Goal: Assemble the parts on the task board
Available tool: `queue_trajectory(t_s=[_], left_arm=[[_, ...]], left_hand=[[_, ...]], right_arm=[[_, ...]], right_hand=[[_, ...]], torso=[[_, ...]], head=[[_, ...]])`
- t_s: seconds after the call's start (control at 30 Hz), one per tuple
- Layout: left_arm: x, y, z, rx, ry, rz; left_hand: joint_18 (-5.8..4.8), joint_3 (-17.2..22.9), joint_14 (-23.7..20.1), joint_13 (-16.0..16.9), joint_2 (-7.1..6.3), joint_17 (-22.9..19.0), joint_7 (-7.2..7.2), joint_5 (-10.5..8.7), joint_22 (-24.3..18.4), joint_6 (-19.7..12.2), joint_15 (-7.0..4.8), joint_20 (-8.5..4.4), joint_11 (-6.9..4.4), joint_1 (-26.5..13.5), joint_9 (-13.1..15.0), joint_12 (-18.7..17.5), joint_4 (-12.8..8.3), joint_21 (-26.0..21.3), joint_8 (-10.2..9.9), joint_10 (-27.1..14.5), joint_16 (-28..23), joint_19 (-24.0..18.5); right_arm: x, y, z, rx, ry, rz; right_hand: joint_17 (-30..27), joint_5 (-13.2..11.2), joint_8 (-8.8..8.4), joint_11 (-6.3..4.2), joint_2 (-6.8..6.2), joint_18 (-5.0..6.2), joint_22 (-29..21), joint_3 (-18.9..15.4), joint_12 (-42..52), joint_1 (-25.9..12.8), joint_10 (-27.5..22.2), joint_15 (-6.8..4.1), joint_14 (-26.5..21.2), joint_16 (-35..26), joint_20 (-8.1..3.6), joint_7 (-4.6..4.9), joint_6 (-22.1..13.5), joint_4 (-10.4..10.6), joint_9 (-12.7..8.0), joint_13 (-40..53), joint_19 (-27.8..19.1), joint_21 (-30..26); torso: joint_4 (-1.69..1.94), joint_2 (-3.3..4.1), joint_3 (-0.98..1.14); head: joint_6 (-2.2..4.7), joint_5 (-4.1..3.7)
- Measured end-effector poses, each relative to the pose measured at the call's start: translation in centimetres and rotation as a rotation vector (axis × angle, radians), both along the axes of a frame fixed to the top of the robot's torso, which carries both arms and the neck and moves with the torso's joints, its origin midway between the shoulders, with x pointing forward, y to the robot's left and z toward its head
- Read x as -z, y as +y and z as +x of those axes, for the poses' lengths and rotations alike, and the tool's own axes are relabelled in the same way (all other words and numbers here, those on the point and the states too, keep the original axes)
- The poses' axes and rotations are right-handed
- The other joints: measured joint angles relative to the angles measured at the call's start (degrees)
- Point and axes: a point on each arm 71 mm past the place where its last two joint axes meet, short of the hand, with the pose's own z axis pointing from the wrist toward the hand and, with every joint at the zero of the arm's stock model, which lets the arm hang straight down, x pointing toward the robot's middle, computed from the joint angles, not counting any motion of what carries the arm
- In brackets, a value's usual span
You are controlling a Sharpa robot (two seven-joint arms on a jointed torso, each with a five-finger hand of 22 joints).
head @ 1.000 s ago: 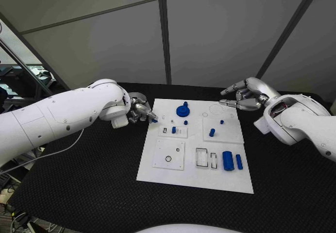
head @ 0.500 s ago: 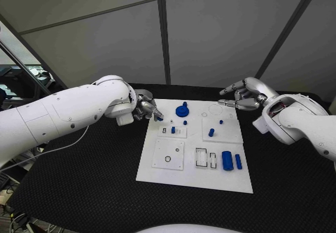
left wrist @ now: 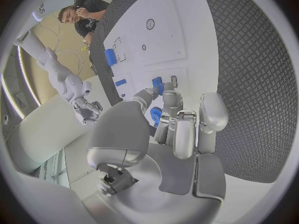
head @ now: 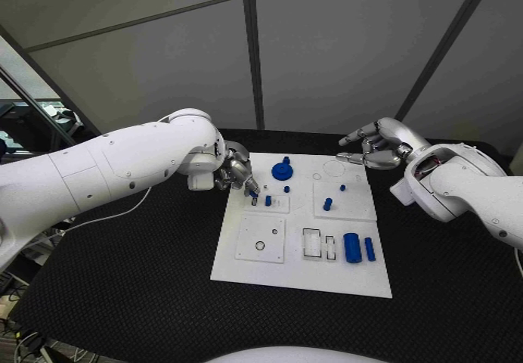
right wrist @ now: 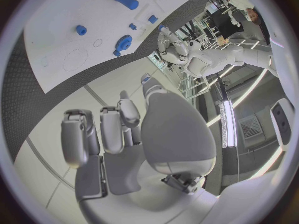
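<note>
The white task board lies mid-table. On it are a blue gear, a blue peg, a thick blue cylinder with a slim blue bar beside it, and a small blue piece. My left hand hovers over the board's far left part and pinches a small blue part at its fingertips. The left wrist view shows that part between thumb and fingers of the left hand. My right hand hangs beyond the board's far right corner, fingers apart, holding nothing.
The black table mat surrounds the board. Grey wall panels rise behind the table's far edge. In the right wrist view the board carries the cylinder, the peg and the gear.
My left hand has moved from beside the board's left edge to over the board, carrying the small blue part with it. The right hand has hardly moved.
</note>
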Motion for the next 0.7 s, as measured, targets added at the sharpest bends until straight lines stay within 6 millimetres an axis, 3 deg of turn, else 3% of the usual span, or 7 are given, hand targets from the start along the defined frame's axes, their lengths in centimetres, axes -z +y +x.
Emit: queue_trajectory(t_s=[0.7], left_arm=[[0.6,-1.9,0.9,0.045,0.057,0.086]], left_hand=[[0.00,0.4,-0.1,0.4,-0.76,0.0,0.10,1.30,0.0,0.1,-0.12,-0.20,0.06,-0.3,0.5,0.7,0.4,0.6,0.2,0.1,0.0,0.2]], right_arm=[[0.0,0.3,0.0,-0.005,0.000,0.002]], right_hand=[[0.0,0.0,0.00,0.00,0.00,0.00,0.0,0.0,0.0,0.0,0.0,0.00,0.0,0.0,0.00,0.00,0.0,0.0,0.0,0.0,0.0,0.0]], torso=[[-0.03,0.04,-0.03]], head=[[-0.68,-0.18]])
